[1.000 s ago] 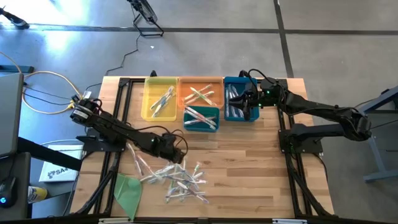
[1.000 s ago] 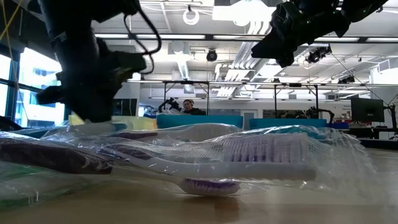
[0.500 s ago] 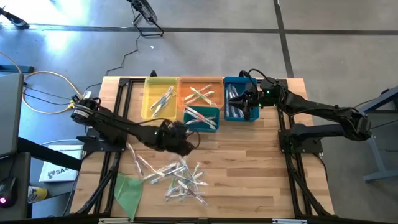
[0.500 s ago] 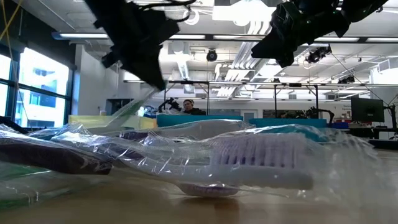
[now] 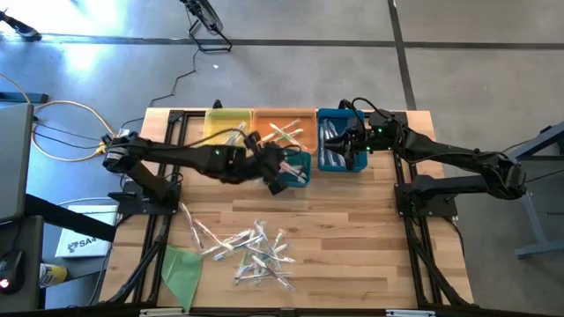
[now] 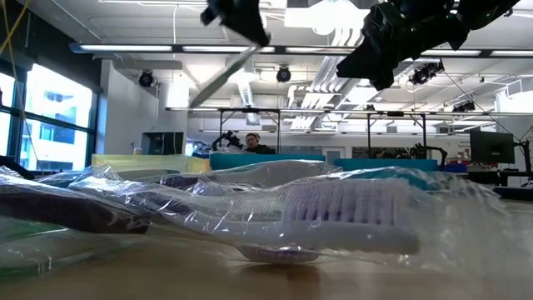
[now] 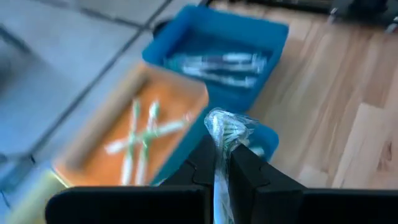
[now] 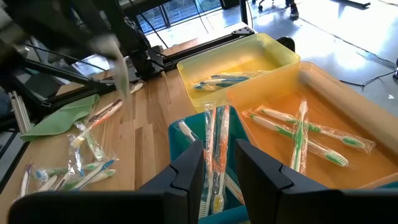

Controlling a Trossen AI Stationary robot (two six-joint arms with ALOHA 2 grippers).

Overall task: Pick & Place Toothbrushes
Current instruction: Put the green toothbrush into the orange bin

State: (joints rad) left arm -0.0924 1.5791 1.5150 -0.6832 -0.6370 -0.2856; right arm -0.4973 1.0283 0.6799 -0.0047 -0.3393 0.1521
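Note:
My left gripper [image 5: 280,174] hangs above the teal bin [image 5: 298,169], shut on a clear-wrapped toothbrush [image 7: 225,127]. In the low view the gripper [image 6: 237,17] is high up, and the toothbrush [image 6: 218,77] slants down from it. A pile of wrapped toothbrushes [image 5: 251,248] lies on the wooden table near its front edge. More toothbrushes lie in the yellow [image 5: 227,141], orange [image 5: 284,134], teal and blue [image 5: 333,145] bins. My right gripper [image 5: 347,146] hovers over the blue bin. Its fingers [image 8: 186,174] stand apart, with nothing between them. My left gripper pinches the wrapped toothbrush between its two fingers [image 7: 245,168]. The shaft [image 7: 218,177] runs along the fingers, and the bristle end [image 7: 227,126] sticks out past the fingertips. The toothbrush is lifted clear of the table and slants downward from the gripper.
A flat green sheet [image 5: 182,271] lies at the table's near left corner. The yellow, orange and blue bins stand side by side along the far edge, with the teal bin in front of the orange one. Bare wood [image 5: 352,229] lies between the bins and the pile and to the pile's right. Black frame rails [image 5: 412,255] run along both sides.
My left gripper has risen from the pile and swung toward the far edge and the right, to above the teal bin, rolling as it went. It stayed shut on one toothbrush, which is now lifted clear of the pile. The pile shifted slightly.

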